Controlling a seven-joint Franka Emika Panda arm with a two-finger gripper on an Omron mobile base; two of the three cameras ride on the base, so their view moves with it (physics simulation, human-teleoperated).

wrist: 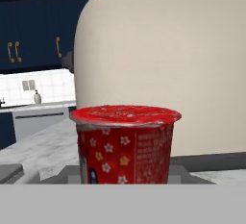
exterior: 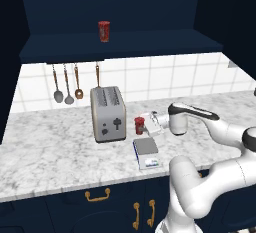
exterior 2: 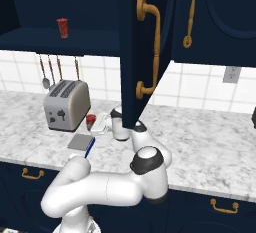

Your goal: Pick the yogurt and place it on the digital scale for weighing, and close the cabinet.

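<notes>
The yogurt [exterior: 139, 125], a small red cup with a flowered label, stands upright just right of the toaster and just behind the digital scale [exterior: 146, 152]. My gripper [exterior: 143, 126] reaches in level from the right and is shut on the yogurt [wrist: 126, 146], which looms large in the hand view; my fingertips are hidden there. From the right base view the yogurt [exterior 2: 91, 121] sits above the far edge of the scale [exterior 2: 81, 142]. The navy cabinet [exterior: 150, 44] stands open, and its door [exterior 2: 145, 52] swings out towards me. A second red cup [exterior: 104, 31] stands on its shelf.
A silver two-slot toaster [exterior: 108, 113] stands close left of the yogurt. Several utensils [exterior: 67, 84] hang on the tiled wall. The open door's brass handle [exterior 2: 152, 52] hangs above my arm. Lower navy cupboards [exterior: 97, 194] run under the marble counter [exterior: 45, 152].
</notes>
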